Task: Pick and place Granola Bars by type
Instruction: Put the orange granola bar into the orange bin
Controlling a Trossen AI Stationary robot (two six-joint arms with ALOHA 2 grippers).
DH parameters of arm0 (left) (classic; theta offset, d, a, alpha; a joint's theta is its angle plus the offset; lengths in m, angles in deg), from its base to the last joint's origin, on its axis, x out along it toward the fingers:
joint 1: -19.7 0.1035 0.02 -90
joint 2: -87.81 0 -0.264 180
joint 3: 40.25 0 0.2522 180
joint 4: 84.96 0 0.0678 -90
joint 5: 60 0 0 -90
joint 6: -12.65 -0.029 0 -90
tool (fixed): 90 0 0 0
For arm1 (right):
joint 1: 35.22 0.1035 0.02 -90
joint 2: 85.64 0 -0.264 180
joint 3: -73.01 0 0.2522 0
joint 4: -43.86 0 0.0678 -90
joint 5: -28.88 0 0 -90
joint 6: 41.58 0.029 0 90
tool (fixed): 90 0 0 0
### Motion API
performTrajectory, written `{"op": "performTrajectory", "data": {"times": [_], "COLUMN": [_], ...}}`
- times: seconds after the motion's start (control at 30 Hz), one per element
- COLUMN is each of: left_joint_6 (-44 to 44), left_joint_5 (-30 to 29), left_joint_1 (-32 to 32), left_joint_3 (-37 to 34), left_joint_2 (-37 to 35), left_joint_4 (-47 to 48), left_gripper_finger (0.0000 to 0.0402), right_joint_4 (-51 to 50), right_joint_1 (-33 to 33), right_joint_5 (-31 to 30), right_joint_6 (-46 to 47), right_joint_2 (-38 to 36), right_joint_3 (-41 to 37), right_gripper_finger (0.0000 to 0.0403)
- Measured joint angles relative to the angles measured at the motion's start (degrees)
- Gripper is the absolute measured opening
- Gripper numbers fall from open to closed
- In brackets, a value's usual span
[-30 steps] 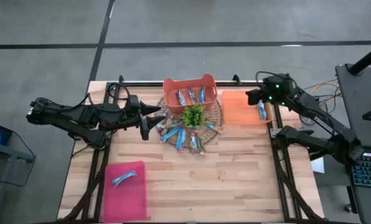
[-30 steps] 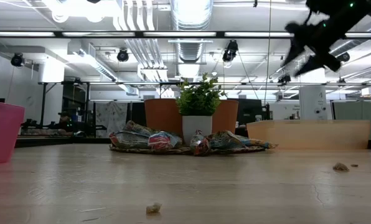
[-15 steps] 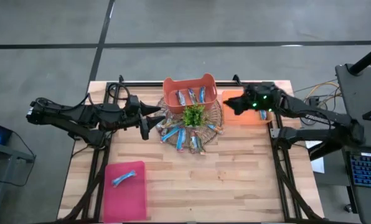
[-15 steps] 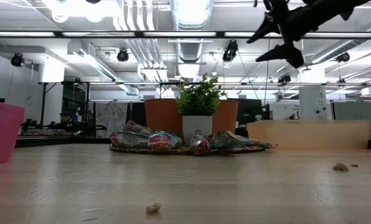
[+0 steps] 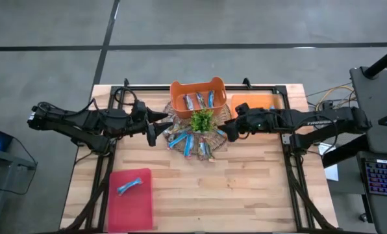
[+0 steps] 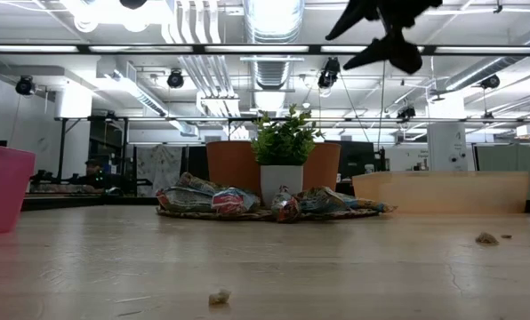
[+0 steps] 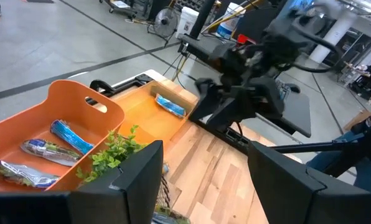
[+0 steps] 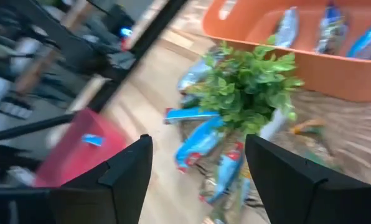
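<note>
Orange basket (image 5: 197,95) at the table's far edge holds three Granola Bars (image 5: 199,101); the pink bin (image 5: 130,199) near the front-left corner holds one. The left wrist view shows a bar in the flat orange tray (image 7: 149,109). Right gripper (image 5: 224,129) and left gripper (image 5: 156,125) both have fingers apart, holding nothing.

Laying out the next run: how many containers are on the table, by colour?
Orange: 2, the orange basket and the orange tray
Pink: 1, the pink bin
Total: 3

Plant (image 5: 202,121) mid-table, bars (image 5: 187,143) before it, basket (image 5: 178,91) behind, bin (image 5: 130,201) front-left, tray (image 5: 263,101) right.
</note>
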Motion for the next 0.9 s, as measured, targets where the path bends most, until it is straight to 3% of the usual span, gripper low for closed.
{"op": "performTrajectory", "data": {"times": [0.17,0.33,0.57,0.9], "left_joint_6": [0.0,0.1,1.8,2.5], "left_joint_5": [0.0,0.0,0.3,0.6], "left_joint_1": [0.0,0.0,0.0,0.0], "left_joint_3": [0.0,-0.4,-2.4,-2.9], "left_joint_2": [0.3,0.3,0.3,0.2], "left_joint_4": [-0.1,-0.2,-0.2,-0.9], "left_gripper_finger": [0.0216,0.0216,0.0216,0.0216], "right_joint_4": [-21.1,-36.0,-39.3,-40.9], "right_joint_1": [3.6,5.1,5.4,5.8], "right_joint_5": [-9.8,-13.9,-13.4,-10.6], "right_joint_6": [5.7,5.7,-3.0,15.1], "right_joint_2": [6.8,15.4,24.7,31.5], "right_joint_3": [14.6,26.8,32.7,32.7], "right_gripper_finger": [0.0235,0.0233,0.0246,0.0296]}}
